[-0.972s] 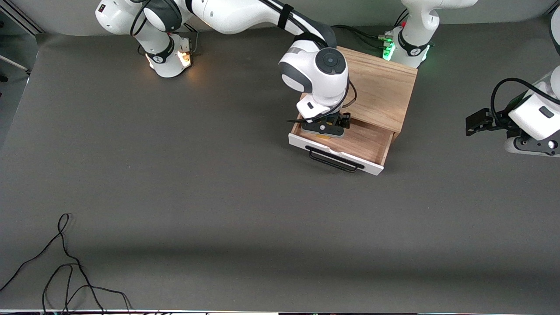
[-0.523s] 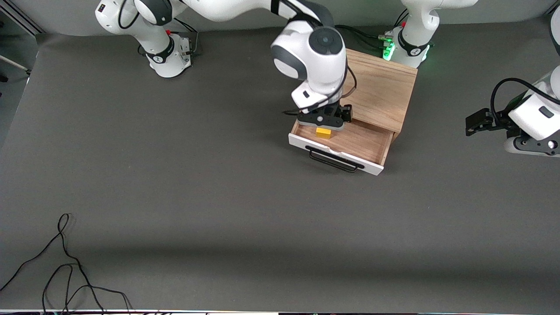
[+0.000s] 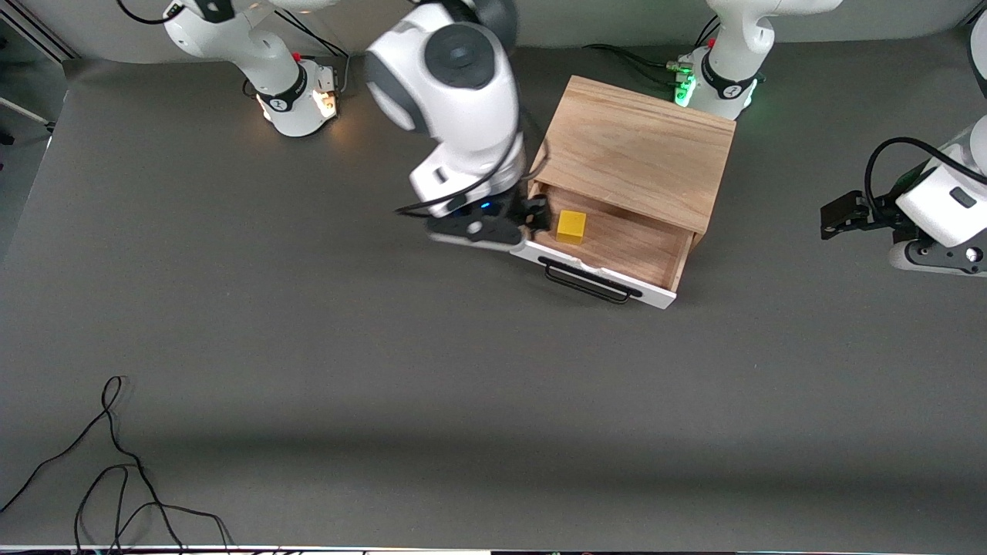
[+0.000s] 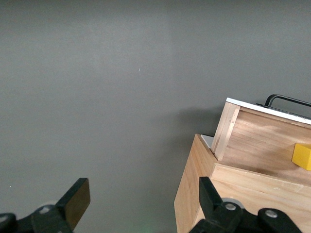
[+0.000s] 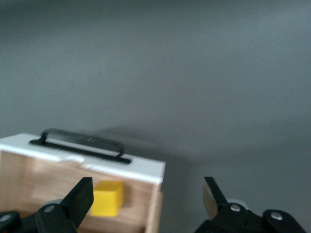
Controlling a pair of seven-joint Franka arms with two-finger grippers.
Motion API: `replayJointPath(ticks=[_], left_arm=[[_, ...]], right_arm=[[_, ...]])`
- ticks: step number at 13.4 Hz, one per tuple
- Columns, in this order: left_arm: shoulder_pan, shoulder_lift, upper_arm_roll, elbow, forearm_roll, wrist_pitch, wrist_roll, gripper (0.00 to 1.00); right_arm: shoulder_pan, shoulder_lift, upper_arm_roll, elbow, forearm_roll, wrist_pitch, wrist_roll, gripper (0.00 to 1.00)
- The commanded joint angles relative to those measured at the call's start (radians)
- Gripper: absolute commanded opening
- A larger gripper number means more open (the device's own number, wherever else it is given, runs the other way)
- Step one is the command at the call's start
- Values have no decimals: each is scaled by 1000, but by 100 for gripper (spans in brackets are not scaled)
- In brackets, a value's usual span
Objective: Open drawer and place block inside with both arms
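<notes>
The drawer (image 3: 624, 248) stands pulled out of the light oak box (image 3: 640, 150), its white front and black handle (image 3: 590, 282) toward the front camera. The yellow block (image 3: 571, 227) lies inside on the wood floor, toward the right arm's end. My right gripper (image 3: 493, 229) is open and empty, over the drawer's edge at that end; its wrist view shows the block (image 5: 108, 198) beside one finger (image 5: 82, 195). My left gripper (image 3: 844, 214) is open and empty, waiting off the box's other end; its wrist view shows the box (image 4: 204, 194) and block (image 4: 302, 156).
A loose black cable (image 3: 116, 462) lies on the grey table near the front camera at the right arm's end. The two arm bases (image 3: 297, 96) (image 3: 717, 85) stand along the table's edge farthest from the camera.
My right gripper has let go of the block, risen out of the drawer and swung toward the right arm's end. The block stays in the drawer. The left arm has not moved.
</notes>
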Motion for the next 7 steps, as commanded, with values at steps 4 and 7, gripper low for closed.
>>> replayJointPath(ticks=[4, 7], left_arm=[[-9, 1, 4, 13, 13, -9, 14, 100], [-9, 1, 4, 13, 13, -9, 14, 100]], right_arm=[[-206, -231, 8, -241, 4, -48, -303, 100], [-339, -296, 15, -330, 6, -45, -437, 100]])
